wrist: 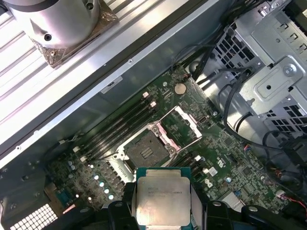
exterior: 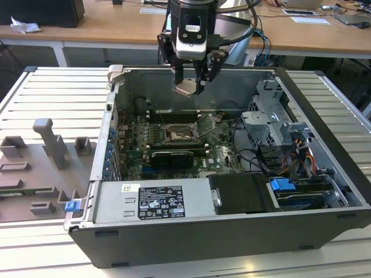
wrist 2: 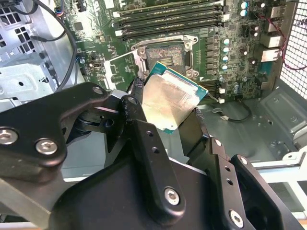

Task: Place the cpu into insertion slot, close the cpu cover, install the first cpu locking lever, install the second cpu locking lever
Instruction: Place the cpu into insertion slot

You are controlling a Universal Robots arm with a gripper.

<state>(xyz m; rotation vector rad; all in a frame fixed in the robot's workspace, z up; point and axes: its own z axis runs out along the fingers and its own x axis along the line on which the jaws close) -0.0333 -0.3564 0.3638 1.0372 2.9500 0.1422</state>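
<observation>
Pale silver-beige cpu (wrist 2: 168, 103) face, green-edged. Dark-centred, silver-rimmed insertion slot (wrist 2: 163, 55) on green circuit board (wrist 2: 91, 38). Black case (exterior: 203, 246), blue tab (exterior: 281, 186)

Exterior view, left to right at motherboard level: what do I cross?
grey fixture plate → insertion slot → cpu cover, raised open → drive cage. The gripper, shut on the cpu, hangs above the slot, so it is left out of the order.

cpu (wrist 2: 168, 103): pale metal face, dull brushed sheen, green laminate edge. gripper (exterior: 189, 86): matt black, bright screw heads. insertion slot (wrist: 144, 151): silvery metal rim. circuit board (wrist: 225, 158): semi-gloss green. computer case (exterior: 151, 87): matt grey sheet metal. worktop (exterior: 58, 98) under the computer case: ribbed pale metal.
</observation>
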